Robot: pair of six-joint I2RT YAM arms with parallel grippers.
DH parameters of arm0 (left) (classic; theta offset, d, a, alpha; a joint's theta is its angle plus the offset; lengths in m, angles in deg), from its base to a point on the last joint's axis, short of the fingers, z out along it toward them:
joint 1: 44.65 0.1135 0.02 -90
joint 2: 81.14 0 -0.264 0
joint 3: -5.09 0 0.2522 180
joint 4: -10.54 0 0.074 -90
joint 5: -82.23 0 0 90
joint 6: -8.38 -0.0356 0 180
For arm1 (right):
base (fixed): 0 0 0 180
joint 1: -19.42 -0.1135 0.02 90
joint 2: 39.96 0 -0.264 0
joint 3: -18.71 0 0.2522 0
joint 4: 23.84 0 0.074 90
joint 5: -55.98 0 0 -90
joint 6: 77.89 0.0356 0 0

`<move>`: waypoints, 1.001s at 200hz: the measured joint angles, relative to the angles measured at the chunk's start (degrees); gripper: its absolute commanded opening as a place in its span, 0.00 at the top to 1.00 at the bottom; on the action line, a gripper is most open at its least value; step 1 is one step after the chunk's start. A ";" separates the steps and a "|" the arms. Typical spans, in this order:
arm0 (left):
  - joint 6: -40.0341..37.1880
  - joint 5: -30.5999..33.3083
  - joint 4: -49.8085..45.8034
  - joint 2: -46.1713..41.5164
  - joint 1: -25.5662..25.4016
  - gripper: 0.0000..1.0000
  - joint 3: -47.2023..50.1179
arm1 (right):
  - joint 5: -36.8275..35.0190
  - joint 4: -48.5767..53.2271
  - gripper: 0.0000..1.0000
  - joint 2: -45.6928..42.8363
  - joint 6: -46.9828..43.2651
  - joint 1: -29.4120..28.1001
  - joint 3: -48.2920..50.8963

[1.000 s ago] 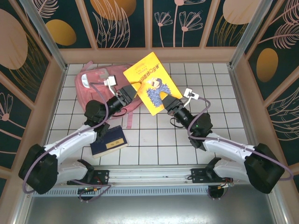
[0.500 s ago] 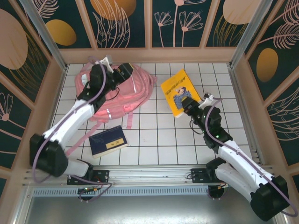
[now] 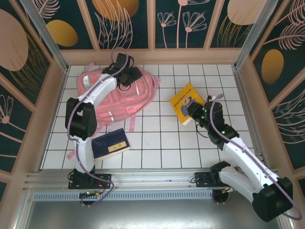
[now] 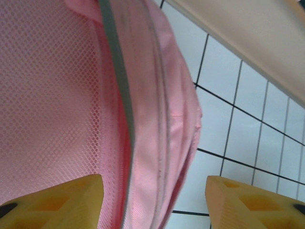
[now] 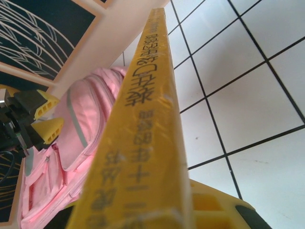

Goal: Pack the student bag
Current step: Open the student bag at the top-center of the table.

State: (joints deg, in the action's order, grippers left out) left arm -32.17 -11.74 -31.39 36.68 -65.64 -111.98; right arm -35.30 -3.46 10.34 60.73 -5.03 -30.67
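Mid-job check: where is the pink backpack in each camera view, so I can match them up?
Top external: the pink backpack lies at upper left, with the left gripper over its far end.
Left wrist: it covers the left and centre, reaching down between the open yellow fingers.
Right wrist: lower left, behind the yellow book.
Shared landmark: the left gripper's yellow fingers, right at the bag in all three.
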 measured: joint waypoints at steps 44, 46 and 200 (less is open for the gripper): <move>-1.14 -1.16 -0.57 3.26 0.00 0.54 -2.51 | 1.70 -0.15 1.00 0.00 -0.11 1.77 0.15; -1.33 -1.36 -0.57 3.43 0.00 0.55 -2.60 | 1.79 -0.17 1.00 0.00 -0.11 1.84 0.17; -19.08 -4.52 -6.60 8.94 -2.32 1.00 -12.52 | -4.74 10.16 1.00 -1.33 -7.06 3.39 -5.53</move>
State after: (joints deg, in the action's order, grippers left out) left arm -51.25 -16.26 -37.99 45.62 -67.96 -124.50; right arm -40.04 6.70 9.01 53.67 -1.64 -36.20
